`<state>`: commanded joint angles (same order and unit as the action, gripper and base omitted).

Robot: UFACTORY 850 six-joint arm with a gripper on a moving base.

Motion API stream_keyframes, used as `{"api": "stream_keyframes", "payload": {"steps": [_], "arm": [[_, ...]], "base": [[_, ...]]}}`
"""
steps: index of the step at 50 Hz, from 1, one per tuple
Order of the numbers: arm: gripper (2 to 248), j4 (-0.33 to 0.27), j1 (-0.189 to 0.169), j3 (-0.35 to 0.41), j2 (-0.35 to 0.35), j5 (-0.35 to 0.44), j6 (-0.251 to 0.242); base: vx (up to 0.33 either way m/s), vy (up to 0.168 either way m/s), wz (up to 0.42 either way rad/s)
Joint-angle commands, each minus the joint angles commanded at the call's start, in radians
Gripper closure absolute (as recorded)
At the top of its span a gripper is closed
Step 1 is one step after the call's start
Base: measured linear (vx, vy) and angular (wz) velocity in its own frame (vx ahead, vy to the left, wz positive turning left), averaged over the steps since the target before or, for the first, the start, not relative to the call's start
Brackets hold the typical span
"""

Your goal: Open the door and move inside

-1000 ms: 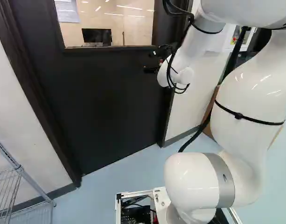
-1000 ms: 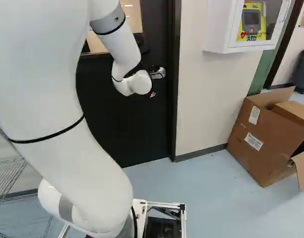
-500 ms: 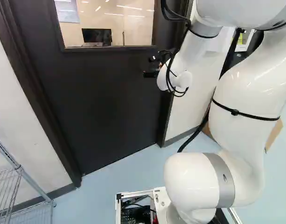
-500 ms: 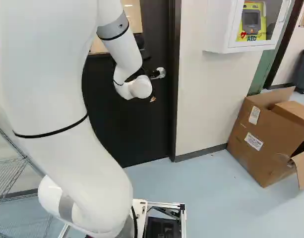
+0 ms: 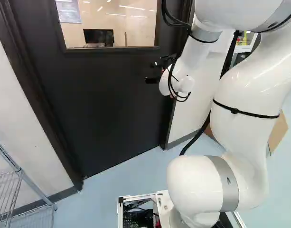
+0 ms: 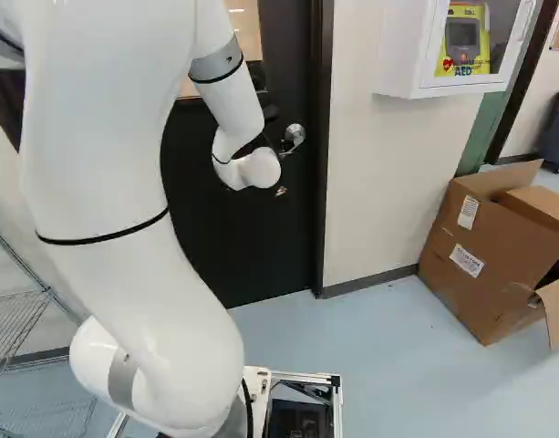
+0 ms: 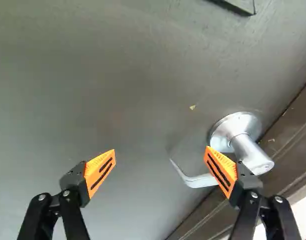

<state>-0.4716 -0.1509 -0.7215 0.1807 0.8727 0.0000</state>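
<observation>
Black and shut in its frame, the door (image 5: 112, 104) has a window in its upper half. Close before the door, near its handle side, is my gripper (image 5: 153, 72) in the left base view. The wrist view shows the gripper (image 7: 164, 160) with its two fingers wide apart and nothing gripped. A silver lever handle (image 7: 250, 150) lies by one finger; that finger's orange pad (image 7: 220, 170) overlaps the lever and hides part of it, and whether they touch I cannot tell. The lever's bent tip reaches between the fingers' lines. In the right base view the handle (image 6: 295, 136) shows just beyond the wrist.
The door frame (image 6: 323, 182) and a pale wall (image 6: 379, 182) stand beside the handle. A white cabinet (image 6: 411, 55) hangs on that wall, with a cardboard box (image 6: 489, 265) on the floor below and to its right. A wire shelf (image 5: 22, 178) stands at the left.
The wrist and gripper have sunk a little beside the handle, and the upper arm has shifted left in the left base view, right in the right one. Base and door have not moved.
</observation>
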Motion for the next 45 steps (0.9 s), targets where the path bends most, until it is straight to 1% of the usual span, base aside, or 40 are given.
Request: {"api": "stream_keyframes", "payload": {"steps": [15, 45], "arm": [[3, 0.0, -0.001, 0.012, 0.023, 0.0, 0.0], [3, 0.0, -0.001, 0.011, 0.09, 0.0, 0.0]], "base": [[0.0, 0.0, 0.0], [0.0, 0.0, 0.0]]}}
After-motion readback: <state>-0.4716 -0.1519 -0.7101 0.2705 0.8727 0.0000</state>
